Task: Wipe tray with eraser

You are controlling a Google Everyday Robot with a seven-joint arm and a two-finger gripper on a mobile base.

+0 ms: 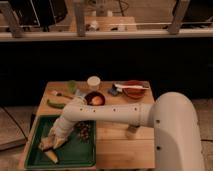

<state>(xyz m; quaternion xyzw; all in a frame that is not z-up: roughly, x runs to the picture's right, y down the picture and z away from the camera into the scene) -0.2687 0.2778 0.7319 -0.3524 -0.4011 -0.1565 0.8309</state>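
Observation:
The green tray [75,155] lies on the front left of the wooden table. My gripper [53,142] is down over the tray's left half, at the end of the white arm [105,114] that reaches in from the right. A small pale cream eraser [45,145] shows right at the gripper's tip, against the tray floor. A yellow wedge-shaped piece [50,156] lies just in front of it, and a dark bumpy cluster [84,131] lies on the tray to the right of the gripper.
Behind the tray on the table [125,150] are a green vegetable [56,104], a white cup [93,82], a dark bowl with something orange [95,99] and a red-brown bowl with a utensil [132,90]. My white body [177,135] fills the right.

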